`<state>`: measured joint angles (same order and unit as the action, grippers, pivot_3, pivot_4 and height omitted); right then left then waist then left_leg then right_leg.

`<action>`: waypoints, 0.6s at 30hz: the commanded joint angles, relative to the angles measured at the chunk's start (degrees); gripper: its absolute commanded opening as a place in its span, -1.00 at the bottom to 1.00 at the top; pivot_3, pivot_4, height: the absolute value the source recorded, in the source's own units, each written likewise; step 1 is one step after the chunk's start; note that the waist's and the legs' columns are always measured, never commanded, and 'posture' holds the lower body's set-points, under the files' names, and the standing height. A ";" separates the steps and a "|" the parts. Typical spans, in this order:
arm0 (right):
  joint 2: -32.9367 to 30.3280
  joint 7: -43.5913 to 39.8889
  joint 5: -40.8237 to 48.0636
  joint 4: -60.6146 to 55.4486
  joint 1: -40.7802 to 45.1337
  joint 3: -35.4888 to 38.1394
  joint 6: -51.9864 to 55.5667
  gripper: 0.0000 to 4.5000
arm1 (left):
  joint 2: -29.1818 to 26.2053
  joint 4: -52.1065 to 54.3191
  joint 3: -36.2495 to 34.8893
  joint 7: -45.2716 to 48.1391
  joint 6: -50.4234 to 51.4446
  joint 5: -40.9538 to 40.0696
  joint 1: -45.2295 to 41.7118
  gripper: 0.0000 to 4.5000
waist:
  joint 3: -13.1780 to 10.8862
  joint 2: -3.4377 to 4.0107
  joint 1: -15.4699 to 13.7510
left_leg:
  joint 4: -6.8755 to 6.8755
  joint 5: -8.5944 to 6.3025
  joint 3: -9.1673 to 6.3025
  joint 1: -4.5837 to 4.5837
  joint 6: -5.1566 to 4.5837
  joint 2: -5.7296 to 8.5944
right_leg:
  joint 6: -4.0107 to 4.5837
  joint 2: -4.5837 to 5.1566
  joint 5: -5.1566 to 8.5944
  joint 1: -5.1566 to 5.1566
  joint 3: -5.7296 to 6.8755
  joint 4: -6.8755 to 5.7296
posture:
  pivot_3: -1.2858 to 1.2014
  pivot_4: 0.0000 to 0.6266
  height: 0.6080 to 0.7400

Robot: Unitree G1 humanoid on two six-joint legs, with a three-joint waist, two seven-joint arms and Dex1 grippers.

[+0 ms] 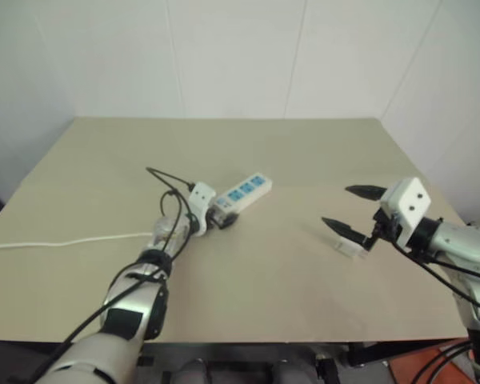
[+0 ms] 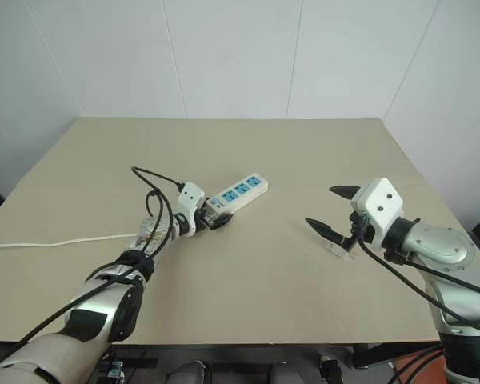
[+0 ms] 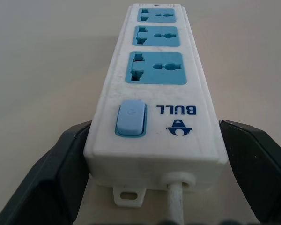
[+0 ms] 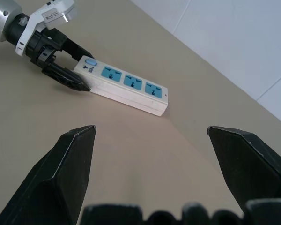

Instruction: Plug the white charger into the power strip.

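Strip (image 2: 234, 194) lies mid-table at an angle, switch end toward my left gripper (image 2: 212, 221), whose fingers stand wide either side of that end, not clamped as far as I can tell; cord (image 1: 64, 241) trails off to the table's left edge. Right gripper (image 2: 334, 210) hovers off to the right, fingers fully spread, nothing between them. Charger (image 1: 350, 246) sits on the table just under it, partly hidden by the fingers. I reckon charger is light, hard, smooth plastic, so it could skid; best pinch its flat sides, prongs left free. Strip's stiff but light, prob. slides when pushed, so left should brace the switch end.
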<state>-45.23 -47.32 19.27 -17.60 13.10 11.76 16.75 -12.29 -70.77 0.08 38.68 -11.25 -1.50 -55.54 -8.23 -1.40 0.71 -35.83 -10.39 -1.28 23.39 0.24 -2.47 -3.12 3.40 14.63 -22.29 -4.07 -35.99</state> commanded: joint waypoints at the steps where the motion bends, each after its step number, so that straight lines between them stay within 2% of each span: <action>1: -0.61 0.48 0.14 -2.06 0.14 1.02 -0.14 1.00 | 0.49 -0.84 -0.14 -1.76 0.19 1.22 -1.79 0.99 | 0.00 0.00 -0.01 | 0.01 0.00 0.00 0.00 0.00 0.00 | -0.02 0.00 0.01 0.00 0.00 0.00 | 0.03 -0.52 1.00; 3: -0.65 0.42 0.16 -1.99 0.25 0.98 -0.09 1.00 | 0.78 -1.26 -0.12 -2.05 0.02 1.78 -1.91 0.99 | 0.00 0.00 -0.01 | 0.01 0.00 0.00 0.01 0.00 0.00 | 0.00 0.00 0.00 0.00 0.00 0.01 | 0.03 -0.52 1.00; 8: -0.90 0.37 -0.15 -1.59 0.80 0.83 -0.18 1.00 | 1.94 -1.33 -0.37 -0.02 -0.99 1.95 -1.46 0.48 | 0.01 0.01 -0.17 | 0.00 0.00 -0.01 -0.02 0.00 0.01 | -0.01 0.00 0.00 0.03 0.00 -0.01 | 0.03 -0.52 1.00; 14: -1.17 0.45 -0.58 -1.00 0.64 1.21 -0.63 1.00 | 1.23 -0.49 -0.81 3.88 -2.23 1.61 -0.57 0.46 | 0.01 0.01 -0.50 | 0.01 0.00 -0.01 0.00 0.00 0.02 | 0.00 0.01 0.00 0.02 0.01 0.02 | 0.03 -0.52 1.00; 18: -1.16 0.19 -0.84 -0.75 0.25 1.22 -0.97 1.00 | -0.63 2.41 -2.00 13.87 -2.97 -1.11 1.27 0.46 | 0.01 0.01 -0.37 | 0.02 0.00 -0.01 -0.01 0.00 0.01 | 0.02 0.01 -0.01 0.02 0.01 0.01 | 0.03 -0.52 1.00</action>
<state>-45.56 -47.33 18.69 -17.67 13.10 11.76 16.80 -12.39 -70.78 -1.14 47.41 -12.61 -0.48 -54.83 -8.22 -1.39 0.34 -35.81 -10.39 -1.29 23.38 0.24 -2.46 -3.09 3.40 14.62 -22.28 -4.06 -35.98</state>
